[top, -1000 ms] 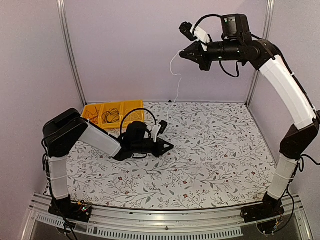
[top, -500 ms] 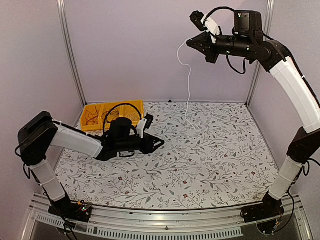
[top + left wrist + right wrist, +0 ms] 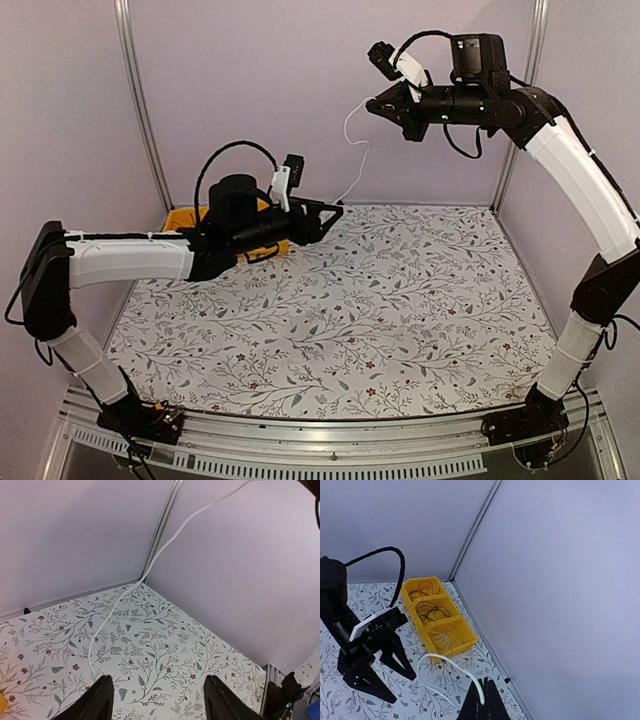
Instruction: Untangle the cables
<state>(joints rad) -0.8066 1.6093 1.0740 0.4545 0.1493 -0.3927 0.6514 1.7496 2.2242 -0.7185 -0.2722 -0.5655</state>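
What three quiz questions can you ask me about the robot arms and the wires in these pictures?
1. True or false: the right pincer, raised high, is shut on the thin white cable that hangs down to the table.
2. Pick one. What is the left pincer doing? A: gripping a red wire. B: standing open with nothing in it. C: lifting a yellow box.
3. Count: how many compartments does the yellow plastic bin have in the right wrist view?

Key: 1 true. 2 B. 3 three.
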